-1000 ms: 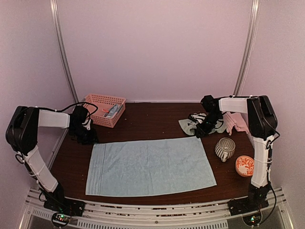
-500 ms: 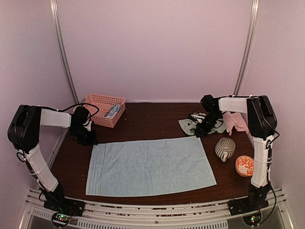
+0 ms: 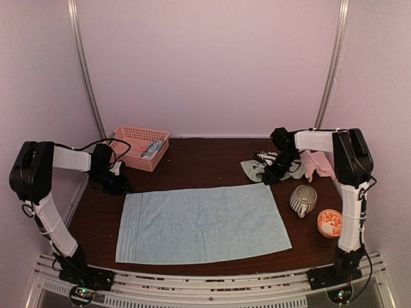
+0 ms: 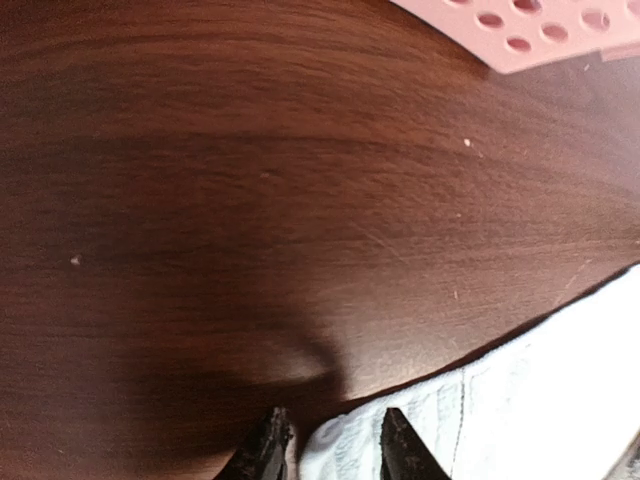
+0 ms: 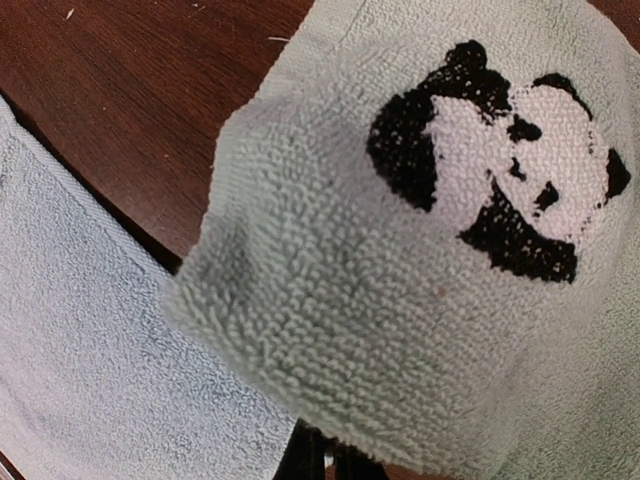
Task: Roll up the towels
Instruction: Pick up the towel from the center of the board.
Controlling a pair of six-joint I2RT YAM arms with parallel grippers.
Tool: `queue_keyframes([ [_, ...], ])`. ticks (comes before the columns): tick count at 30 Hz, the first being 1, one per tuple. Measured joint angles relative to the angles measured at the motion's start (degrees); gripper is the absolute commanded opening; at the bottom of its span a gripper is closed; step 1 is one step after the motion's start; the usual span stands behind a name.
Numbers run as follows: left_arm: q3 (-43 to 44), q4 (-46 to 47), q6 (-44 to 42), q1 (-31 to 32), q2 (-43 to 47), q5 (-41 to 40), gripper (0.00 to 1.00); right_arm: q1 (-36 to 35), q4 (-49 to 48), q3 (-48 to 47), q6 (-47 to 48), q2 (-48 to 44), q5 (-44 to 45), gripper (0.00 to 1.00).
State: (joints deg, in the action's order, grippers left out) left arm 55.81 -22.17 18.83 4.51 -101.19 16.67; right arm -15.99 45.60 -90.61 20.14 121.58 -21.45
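Note:
A large light blue towel (image 3: 202,221) lies spread flat on the dark wooden table (image 3: 205,160). My left gripper (image 3: 114,183) is at its far left corner. In the left wrist view the gripper (image 4: 330,450) is open, and the towel's corner (image 4: 420,420) lies between the fingers. A sage green towel (image 3: 252,169) with a black-and-white panda mark (image 5: 495,170) lies bunched at the far right. My right gripper (image 3: 275,172) is at the blue towel's far right corner. In the right wrist view the green towel (image 5: 380,300) hangs over the closed gripper (image 5: 330,462). A pink towel (image 3: 318,163) lies to the right of it.
A pink plastic basket (image 3: 141,146) holding small items stands at the back left, and its corner shows in the left wrist view (image 4: 530,30). A ribbed grey mug (image 3: 303,200) and an orange patterned bowl (image 3: 330,222) stand at the right, next to the blue towel's edge.
My left gripper has turned slightly at the blue towel's far left corner. The right gripper and all towels are where they were.

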Motion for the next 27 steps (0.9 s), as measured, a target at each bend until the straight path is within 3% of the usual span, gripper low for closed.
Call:
queue_keyframes([
  [5,-1.25,1.64,-2.05,-6.51,-1.01,11.17,0.31,0.0,0.02,-0.02,0.0,0.02,-0.39,0.0],
  [13,-1.84,2.64,-5.16,-7.19,-1.53,14.95,0.28,0.0,0.02,-0.02,0.02,0.07,-0.68,0.0],
  [27,-1.44,3.82,-7.41,-7.08,-4.44,18.91,0.0,0.02,0.0,-0.22,0.02,0.37,-1.11,0.0],
])
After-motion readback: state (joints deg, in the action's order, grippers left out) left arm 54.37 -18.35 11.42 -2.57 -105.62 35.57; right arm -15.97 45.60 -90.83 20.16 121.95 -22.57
